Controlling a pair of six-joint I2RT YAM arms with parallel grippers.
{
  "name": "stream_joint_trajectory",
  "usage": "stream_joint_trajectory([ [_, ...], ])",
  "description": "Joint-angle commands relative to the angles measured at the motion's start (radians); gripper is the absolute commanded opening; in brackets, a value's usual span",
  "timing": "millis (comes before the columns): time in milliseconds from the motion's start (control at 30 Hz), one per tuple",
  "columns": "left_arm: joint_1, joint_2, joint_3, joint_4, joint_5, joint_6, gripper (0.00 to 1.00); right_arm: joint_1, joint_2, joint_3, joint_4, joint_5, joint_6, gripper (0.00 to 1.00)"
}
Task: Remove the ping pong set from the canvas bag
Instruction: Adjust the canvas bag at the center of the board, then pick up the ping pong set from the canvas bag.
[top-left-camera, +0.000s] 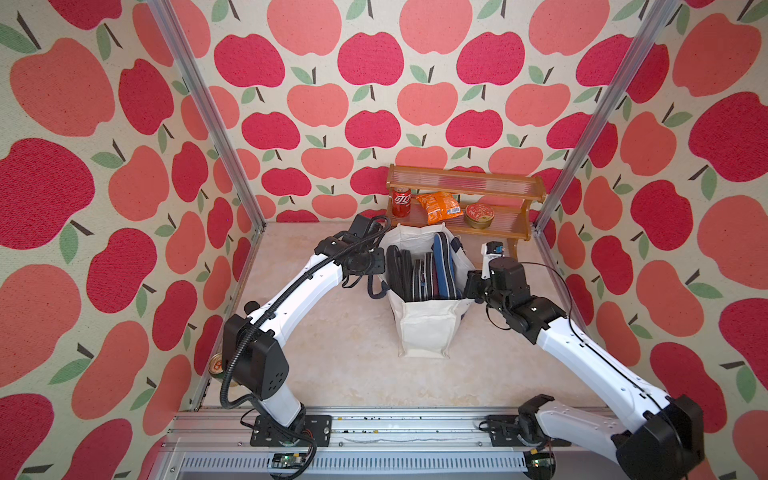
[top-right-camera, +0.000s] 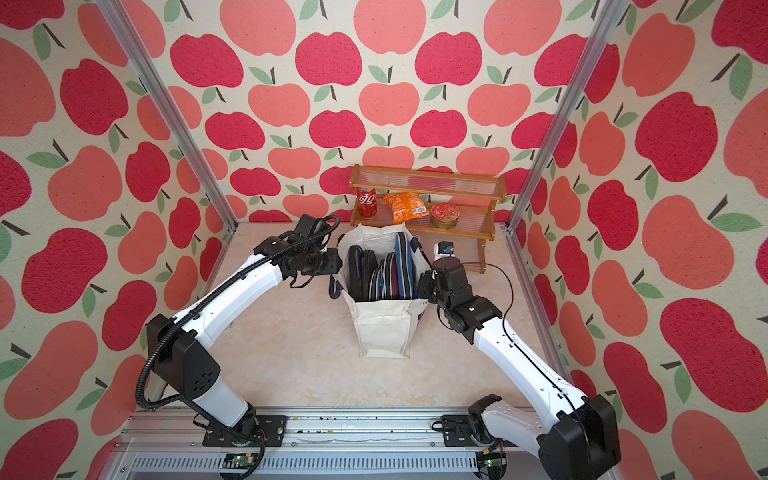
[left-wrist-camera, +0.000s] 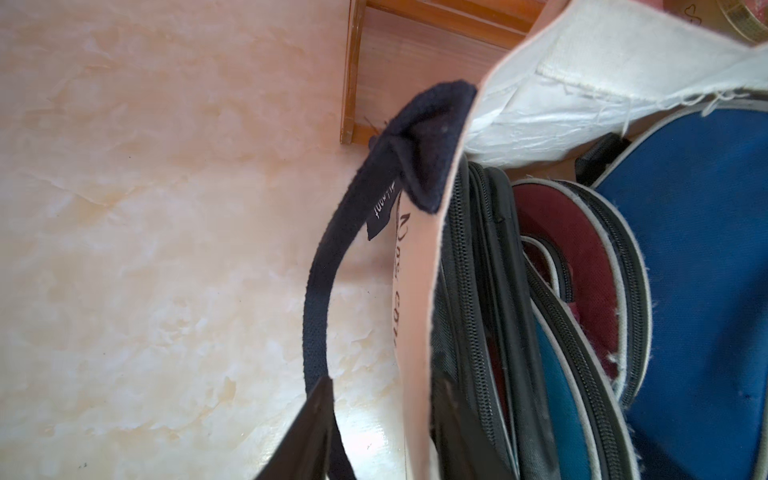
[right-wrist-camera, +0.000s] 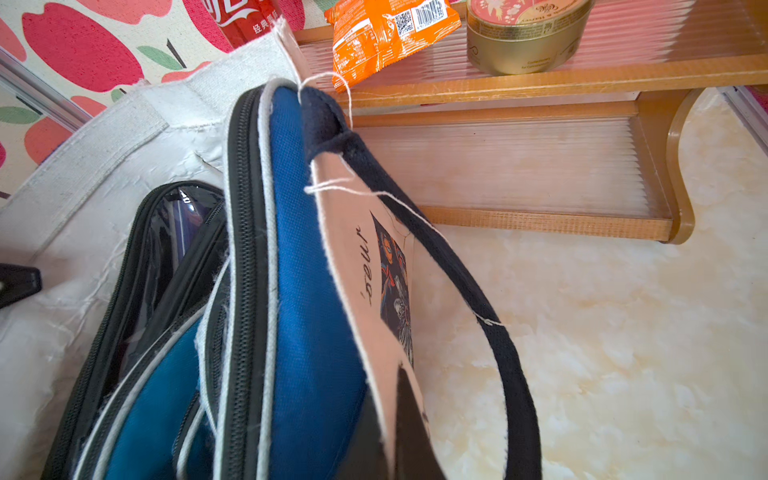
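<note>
Evidently bracing: right hand (right-wrist-camera: 395, 432) clamps the right wall of the canvas bag (top-left-camera: 424, 332); left hand (left-wrist-camera: 386, 399) straddles its left wall, fingers apart. Next, pinch there, then extract the ping pong set (top-left-camera: 419, 274).

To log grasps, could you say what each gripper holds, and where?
The right gripper pinches one side-wall rim of the off-white canvas bag. The left gripper straddles the opposite rim; a firm grip cannot be told.

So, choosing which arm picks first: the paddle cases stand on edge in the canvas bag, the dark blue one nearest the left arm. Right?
No: in the canvas bag the dark blue case stands nearest the right arm, as both top views show; the rest holds.
</note>
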Motion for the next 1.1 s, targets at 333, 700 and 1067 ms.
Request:
stream_joint_trajectory([
  [333,0.042,-0.061,-0.046,0.033,0.002,0.041,0.0,0.011,-0.076,0.204,-0.169,0.109,-0.178,0.74],
  [700,0.069,-0.118,-0.115,0.06,0.005,0.049,0.0,0.153,0.05,0.423,-0.222,0.052,-0.211,0.84],
  [1067,0.081,-0.167,-0.164,0.092,0.008,0.083,0.0,0.17,0.329,0.532,-0.334,0.023,-0.111,0.79],
])
